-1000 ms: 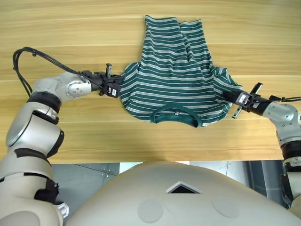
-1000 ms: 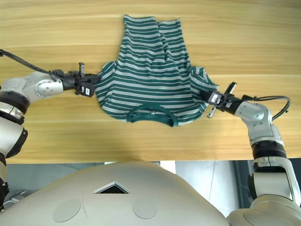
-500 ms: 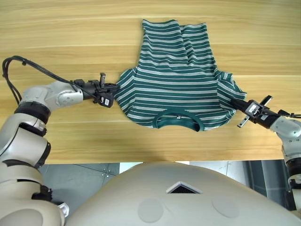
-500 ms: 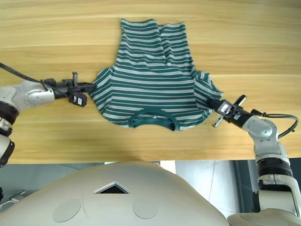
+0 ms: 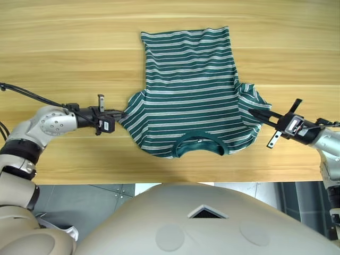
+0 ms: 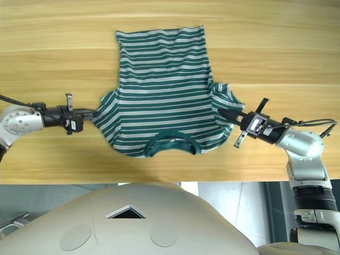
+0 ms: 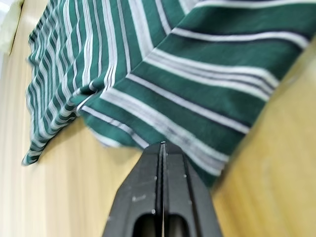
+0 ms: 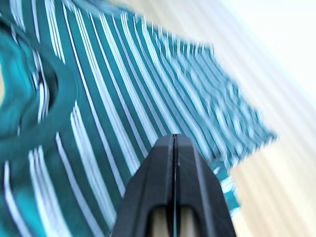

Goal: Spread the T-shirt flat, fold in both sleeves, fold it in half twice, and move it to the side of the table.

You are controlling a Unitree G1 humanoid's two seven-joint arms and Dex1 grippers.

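Note:
The green-and-white striped T-shirt [image 5: 191,79] lies face up on the wooden table [image 5: 64,42], hem at the far side and collar [image 5: 201,139] toward me. Its body is smooth; only the right sleeve is a little bunched. My left gripper [image 5: 124,113] is shut on the left sleeve's edge [image 7: 197,123], low over the table. My right gripper [image 5: 254,112] is shut on the right sleeve [image 5: 254,98], and its closed fingertips [image 8: 168,148] sit over striped cloth in the right wrist view.
Bare wood stretches to the left [image 5: 53,58] and right [image 5: 297,48] of the shirt and beyond its hem. The table's near edge [image 5: 106,180] runs just below the collar. Black cables [image 5: 26,96] trail from my left arm.
Both arms pulled outward with the sleeves. The crumpled body drew out smooth, its hem straightened, and the shirt shifted a little to the left.

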